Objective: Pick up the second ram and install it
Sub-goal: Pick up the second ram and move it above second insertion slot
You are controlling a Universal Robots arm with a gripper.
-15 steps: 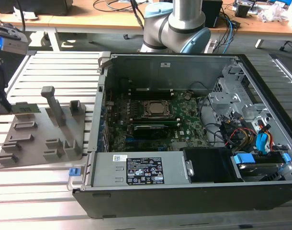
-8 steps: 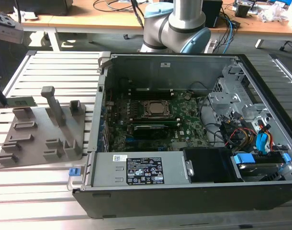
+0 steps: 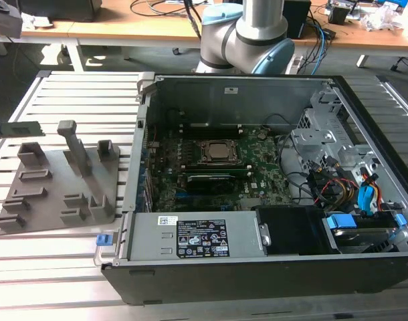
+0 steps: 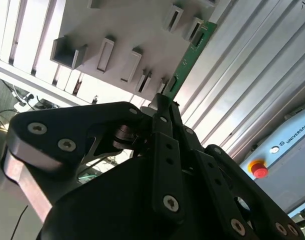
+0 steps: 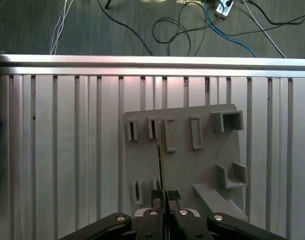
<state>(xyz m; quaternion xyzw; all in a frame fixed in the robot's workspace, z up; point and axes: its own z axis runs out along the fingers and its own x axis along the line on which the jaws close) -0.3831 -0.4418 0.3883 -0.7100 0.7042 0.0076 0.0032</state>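
The second ram (image 4: 188, 52) is a thin green stick held by one end between my gripper's black fingers (image 4: 165, 107), which are shut on it. In the first wrist view the second ram (image 5: 160, 160) shows edge-on above the grey slotted tray (image 5: 202, 165), with my gripper (image 5: 162, 202) closed around its near end. At the exterior view's far left, the second ram (image 3: 22, 126) hangs level above the table behind the grey tray (image 3: 50, 194), away from the open computer case (image 3: 257, 267). The motherboard (image 3: 257, 177) lies inside the case.
The tray carries upright posts (image 3: 73, 144) and several narrow slots. The case has tall metal walls, a grey power supply (image 3: 197, 237) along its near side and cables with drive bays (image 3: 351, 194) on the exterior view's right. The arm's base (image 3: 247, 37) stands behind the case.
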